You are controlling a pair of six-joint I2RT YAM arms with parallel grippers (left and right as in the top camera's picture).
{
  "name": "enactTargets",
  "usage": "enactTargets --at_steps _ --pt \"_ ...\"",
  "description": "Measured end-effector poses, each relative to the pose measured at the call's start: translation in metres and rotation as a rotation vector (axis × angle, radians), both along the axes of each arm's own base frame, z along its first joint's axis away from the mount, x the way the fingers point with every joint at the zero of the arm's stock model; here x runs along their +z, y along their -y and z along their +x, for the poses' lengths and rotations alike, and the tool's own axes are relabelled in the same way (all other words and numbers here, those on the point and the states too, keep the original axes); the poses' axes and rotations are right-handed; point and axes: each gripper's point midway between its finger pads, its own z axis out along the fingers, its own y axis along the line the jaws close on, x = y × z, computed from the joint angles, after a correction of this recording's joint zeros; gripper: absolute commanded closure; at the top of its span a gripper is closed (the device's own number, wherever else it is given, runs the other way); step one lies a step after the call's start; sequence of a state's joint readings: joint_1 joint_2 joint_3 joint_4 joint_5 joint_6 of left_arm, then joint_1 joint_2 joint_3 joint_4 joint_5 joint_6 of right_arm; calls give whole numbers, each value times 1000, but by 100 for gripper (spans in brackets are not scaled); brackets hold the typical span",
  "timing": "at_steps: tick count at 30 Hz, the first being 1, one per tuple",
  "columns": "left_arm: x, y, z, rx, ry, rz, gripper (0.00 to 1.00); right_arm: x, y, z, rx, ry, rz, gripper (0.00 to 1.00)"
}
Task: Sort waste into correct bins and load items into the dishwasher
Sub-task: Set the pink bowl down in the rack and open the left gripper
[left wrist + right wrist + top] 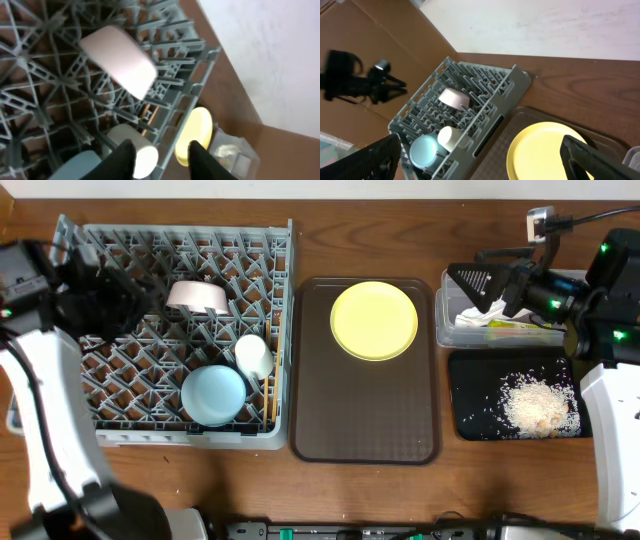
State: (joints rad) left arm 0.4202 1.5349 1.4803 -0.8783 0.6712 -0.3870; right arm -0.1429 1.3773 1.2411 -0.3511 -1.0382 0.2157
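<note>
The grey dish rack [110, 385] holds a pinkish-white bowl [198, 297], a white cup [254, 356], a light blue bowl [213, 394] and chopsticks [270, 395] along its right edge. The yellow plate [374, 320] lies on the brown tray [365, 410]. The clear tub [500, 335] holds the white wrapper [478, 315] and the packet [520, 323]. The black tray [470, 395] holds rice scraps [540, 405]. My left gripper [135, 302] is partly open and empty above the rack's left part [160, 160]. My right gripper [462, 285] is open wide and empty over the tub's left end [485, 160].
The left wrist view shows the pink bowl [120, 60], cup [137, 150] and plate [195, 135] beyond the rack wall. The right wrist view shows the plate [545, 150], rack [465, 100] and left arm [355, 80]. Bare wooden table lies in front of the trays.
</note>
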Motion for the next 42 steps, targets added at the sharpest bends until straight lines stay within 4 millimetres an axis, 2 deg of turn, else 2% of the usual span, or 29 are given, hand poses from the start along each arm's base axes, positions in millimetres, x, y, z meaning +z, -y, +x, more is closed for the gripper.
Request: enactTargets --at_steps 2,4,7,9,12,17,21,24,28,32,35,38,39,42 --pt "12 14 5 -26 47 89 92 0 0 0 0 0 0 1" --pt "14 29 14 -57 70 163 92 0 0 0 0 0 0 1" --pt "6 48 30 -88 78 252 92 0 0 0 0 0 0 1" --pt "-7 59 45 -98 68 332 92 0 0 0 0 -1 0 1" --pt "-26 60 63 -85 49 424 90 0 0 0 0 0 0 1" --pt "-61 48 86 -80 11 517 87 0 0 0 0 0 0 1" --pt "-94 42 95 -112 -41 560 86 0 0 0 0 0 0 1" --pt "-108 40 96 -131 -70 574 86 0 0 0 0 0 0 1" --pt "-114 39 88 -152 -107 588 86 0 0 0 0 0 0 1" --pt "-133 40 48 -200 -282 566 86 0 0 0 0 0 0 1" --pt "-139 41 28 -217 -365 552 86 0 0 0 0 -1 0 1" --pt "-136 42 17 -226 -397 543 83 0 0 0 0 0 0 1" --pt "-132 43 16 -224 -391 539 77 0 0 0 0 0 0 1" --pt "-106 55 25 -219 -297 494 72 0 0 0 0 0 0 1"
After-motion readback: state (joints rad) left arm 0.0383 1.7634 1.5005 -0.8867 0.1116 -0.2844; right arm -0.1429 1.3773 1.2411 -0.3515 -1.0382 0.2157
